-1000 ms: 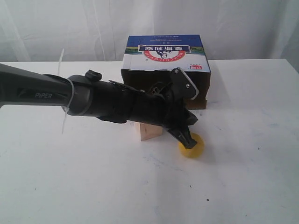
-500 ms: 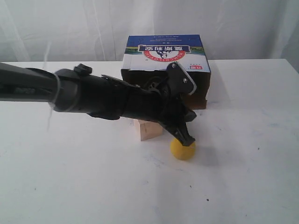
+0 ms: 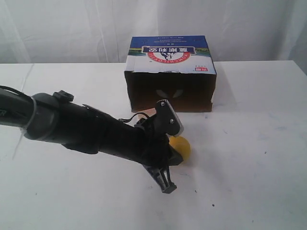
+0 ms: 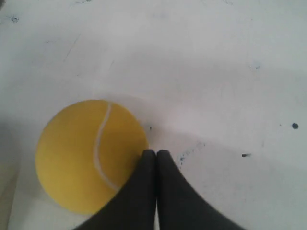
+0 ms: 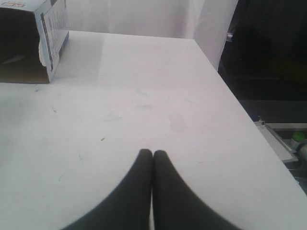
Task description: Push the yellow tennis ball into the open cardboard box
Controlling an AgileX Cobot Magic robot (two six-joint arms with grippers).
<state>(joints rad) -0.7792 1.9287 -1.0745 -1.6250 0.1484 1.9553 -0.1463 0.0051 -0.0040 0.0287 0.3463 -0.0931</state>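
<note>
While your left gripper (image 3: 166,186) is pinched fully closed on nothing, tips just beside the yellow tennis ball (image 3: 183,146), you are lining up the push. The ball sits on the table (image 3: 249,158), short of the open cardboard box (image 3: 168,52), whose dark mouth faces it. Next, I judge, you need a straight sweep toward that opening; your right gripper (image 5: 152,153), likewise closed and empty, is well clear.

Matte yellow tennis ball (image 4: 81,153) with one pale curved seam line. Cardboard box (image 3: 170,55) with a blue-and-white printed top, a red logo band with white characters, and a dark brown inside. White bench (image 3: 249,163) flecked with small dark specks. Black left end effector (image 3: 165,184); black right end effector (image 5: 152,154). White curtain (image 3: 72,28) behind.
</note>
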